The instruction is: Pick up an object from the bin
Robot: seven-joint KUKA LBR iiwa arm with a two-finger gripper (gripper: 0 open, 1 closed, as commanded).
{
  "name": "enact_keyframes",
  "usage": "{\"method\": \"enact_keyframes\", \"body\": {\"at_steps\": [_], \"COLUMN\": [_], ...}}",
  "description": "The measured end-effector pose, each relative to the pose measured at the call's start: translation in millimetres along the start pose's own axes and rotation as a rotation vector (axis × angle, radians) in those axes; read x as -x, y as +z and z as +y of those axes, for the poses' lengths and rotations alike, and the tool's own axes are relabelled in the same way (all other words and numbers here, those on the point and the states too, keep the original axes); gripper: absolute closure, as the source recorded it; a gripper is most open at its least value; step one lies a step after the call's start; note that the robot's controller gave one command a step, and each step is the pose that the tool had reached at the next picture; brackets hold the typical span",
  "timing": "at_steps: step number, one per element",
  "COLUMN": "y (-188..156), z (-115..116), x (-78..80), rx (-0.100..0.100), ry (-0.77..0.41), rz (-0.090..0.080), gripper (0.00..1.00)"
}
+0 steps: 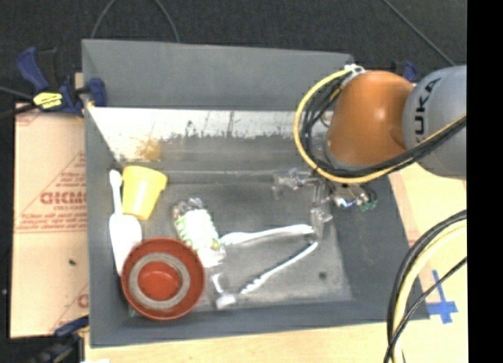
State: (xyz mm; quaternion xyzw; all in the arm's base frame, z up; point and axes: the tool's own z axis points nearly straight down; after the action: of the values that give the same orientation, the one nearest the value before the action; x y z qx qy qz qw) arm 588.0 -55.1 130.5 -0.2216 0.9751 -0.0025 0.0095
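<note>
The gripper (318,214) hangs well right of the round red plastic bowl (162,278), above the far end of a long white plastic utensil (267,235); I cannot tell how wide it is.

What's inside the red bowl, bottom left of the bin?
The red bowl holds a smaller red round piece at its middle, with a pale ring around it. Nothing else lies in it. Whatever is under the bowl is covered.

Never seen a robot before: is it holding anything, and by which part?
Cannot tell. The gripper is at the right end of the upper white utensil, but no grip on it is visible.
</note>
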Motion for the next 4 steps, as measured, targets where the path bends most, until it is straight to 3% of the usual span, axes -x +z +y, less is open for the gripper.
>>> {"method": "enact_keyframes", "body": {"at_steps": [1, 2, 3, 4], "y": [31, 60, 59, 59], "z": [-1, 25, -7, -7], "x": [2.8, 4.0, 2.6, 2.6], "rx": [0.004, 0.002, 0.001, 0.001], "ry": [0.302, -0.162, 0.155, 0.155], "rz": [0.011, 0.001, 0.005, 0.005], "gripper": [0.00, 0.00, 1.00, 1.00]}}
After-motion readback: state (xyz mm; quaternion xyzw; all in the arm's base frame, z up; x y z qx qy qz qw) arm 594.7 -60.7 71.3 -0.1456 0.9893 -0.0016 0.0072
